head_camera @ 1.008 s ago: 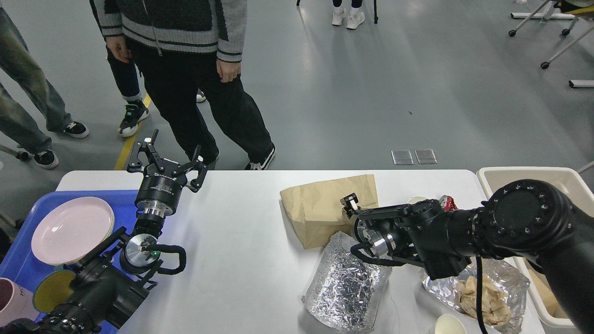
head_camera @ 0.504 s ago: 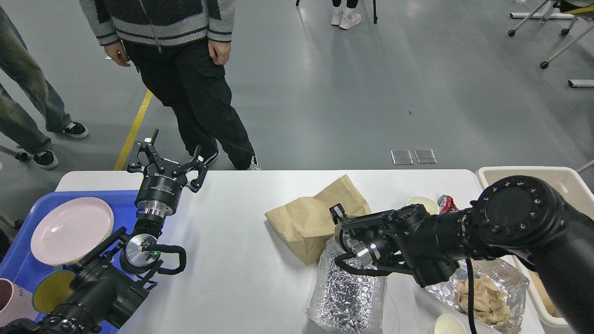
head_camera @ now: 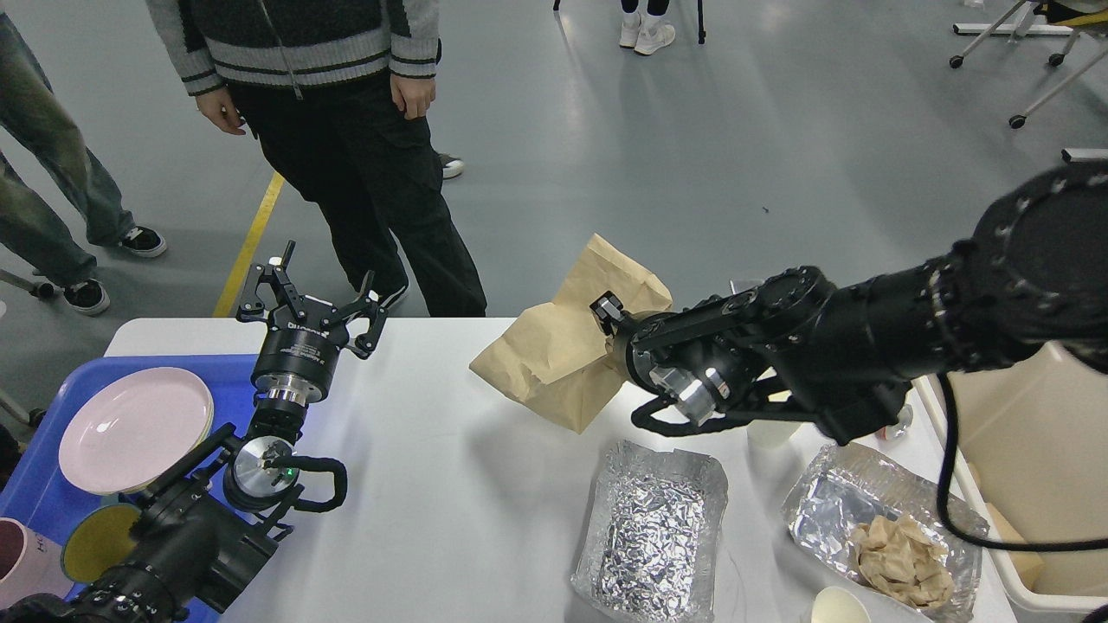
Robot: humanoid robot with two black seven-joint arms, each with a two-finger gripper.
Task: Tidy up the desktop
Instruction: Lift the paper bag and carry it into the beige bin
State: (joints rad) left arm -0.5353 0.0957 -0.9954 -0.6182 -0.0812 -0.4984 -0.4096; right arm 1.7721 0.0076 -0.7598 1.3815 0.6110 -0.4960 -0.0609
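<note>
The white desktop (head_camera: 450,484) fills the lower half of the head view. My right gripper (head_camera: 606,324) is shut on a brown paper bag (head_camera: 558,346) and holds it in the air above the table's far middle. Under it lie an empty foil tray (head_camera: 649,523) and a second foil tray (head_camera: 883,528) with crumpled brown paper in it. My left gripper (head_camera: 312,298) stands open and empty over the table's far left edge, beside the blue tray (head_camera: 35,484).
The blue tray holds a pink plate (head_camera: 134,428), a yellow dish (head_camera: 95,541) and a pink mug (head_camera: 22,567). A beige bin (head_camera: 1030,450) stands at the right edge. A paper cup (head_camera: 835,606) sits at the front. People stand behind the table.
My right gripper has lifted the brown paper bag off the table, up and a little left. The foil tray under it is now fully uncovered. My left arm has not moved.
</note>
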